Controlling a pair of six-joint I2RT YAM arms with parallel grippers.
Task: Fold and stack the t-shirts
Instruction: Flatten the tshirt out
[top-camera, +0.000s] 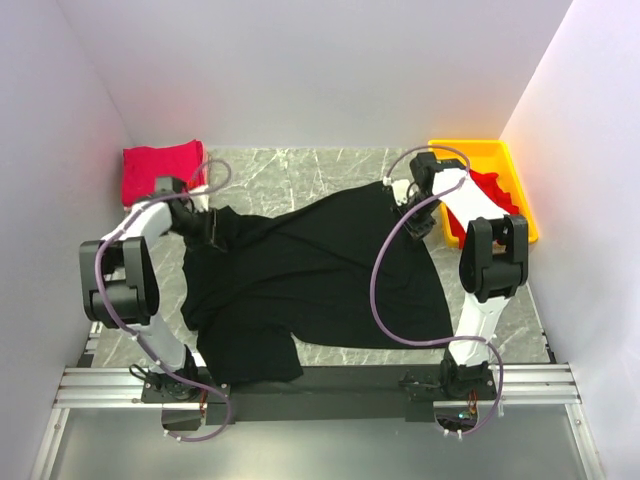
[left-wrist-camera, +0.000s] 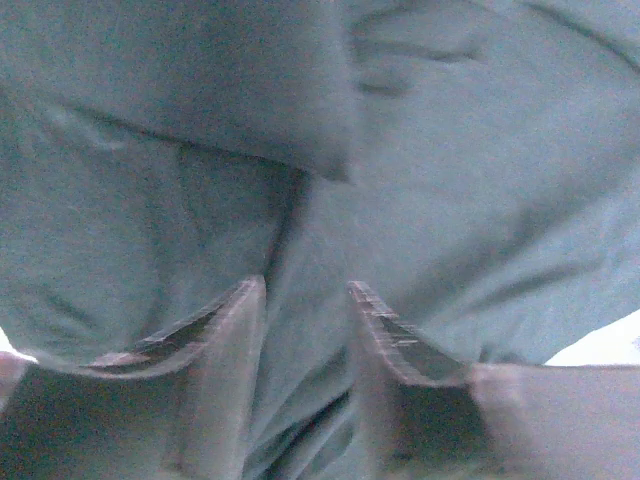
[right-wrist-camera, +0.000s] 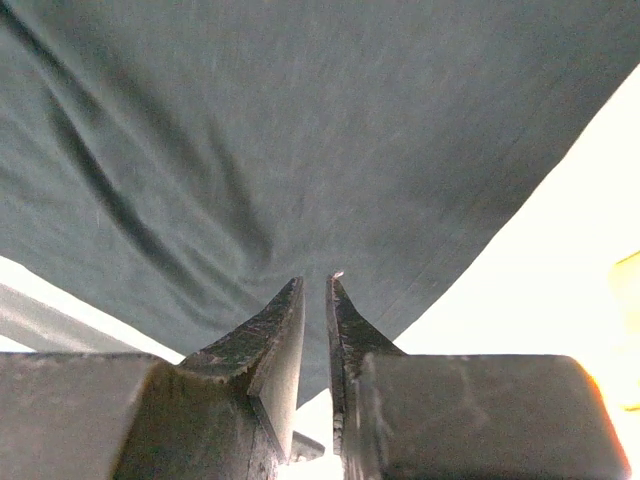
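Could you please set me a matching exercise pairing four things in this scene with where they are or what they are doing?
Things:
1. black t-shirt
2. folded red t-shirt
3. yellow tray
4. right gripper

Places or states:
A. far right corner of the table
B. hovering above cloth
C. spread across the middle
D. far left corner

Pairs: 1-C, 2-D, 3-A, 4-B.
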